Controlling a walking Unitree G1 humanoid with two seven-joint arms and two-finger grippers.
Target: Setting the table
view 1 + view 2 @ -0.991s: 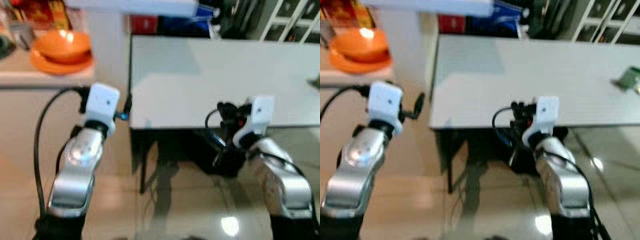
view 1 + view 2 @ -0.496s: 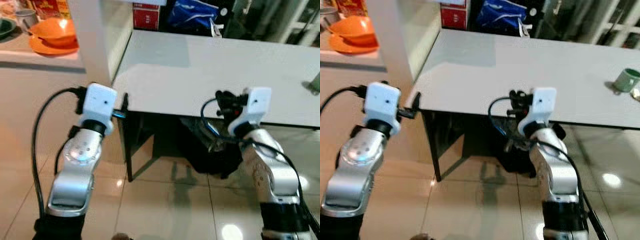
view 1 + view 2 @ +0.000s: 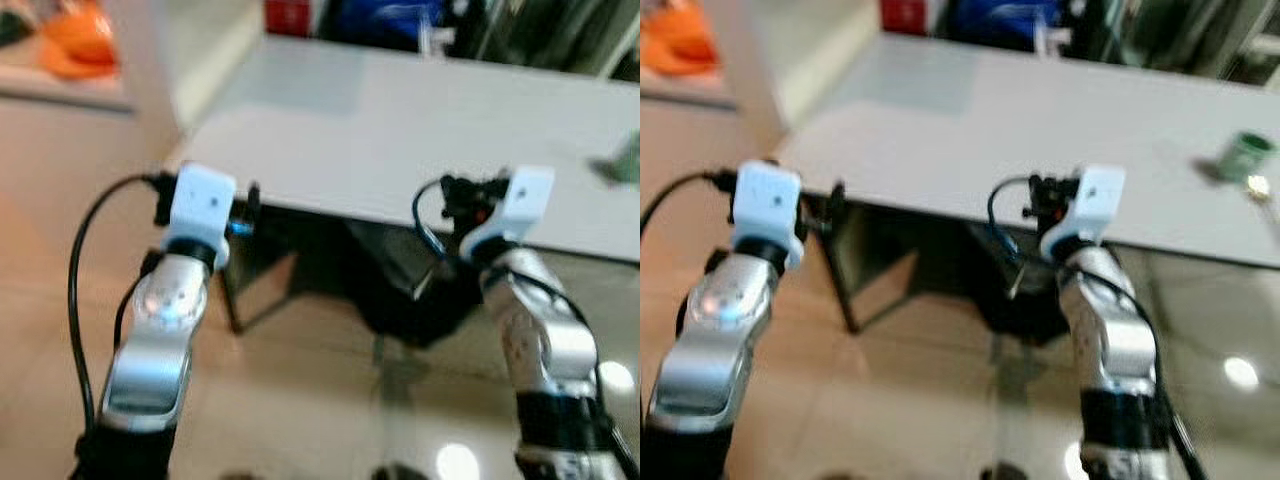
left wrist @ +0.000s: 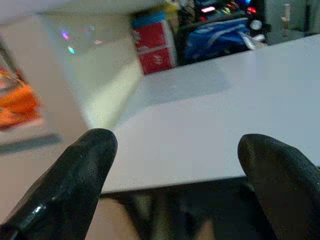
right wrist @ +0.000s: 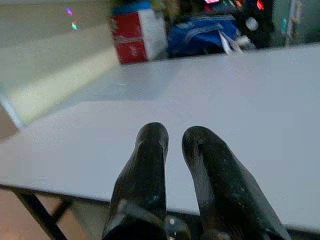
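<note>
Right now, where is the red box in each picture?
Left eye view: box at top edge, behind the table.
Right eye view: box at top edge, left of middle.
Left wrist view: box behind the table's far corner.
Right wrist view: box there too.
Landmark: blue bag beside it.

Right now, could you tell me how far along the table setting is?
Barely started. Done: only a green cup stands on the white table. In hand: nothing; the left gripper is open, the right gripper shut and empty. Left: the orange dishes wait on the counter.

White table [image 3: 1060,130], green cup [image 3: 1247,155], orange dishes [image 3: 78,42], red box [image 4: 154,45], blue bag [image 5: 205,35].
</note>
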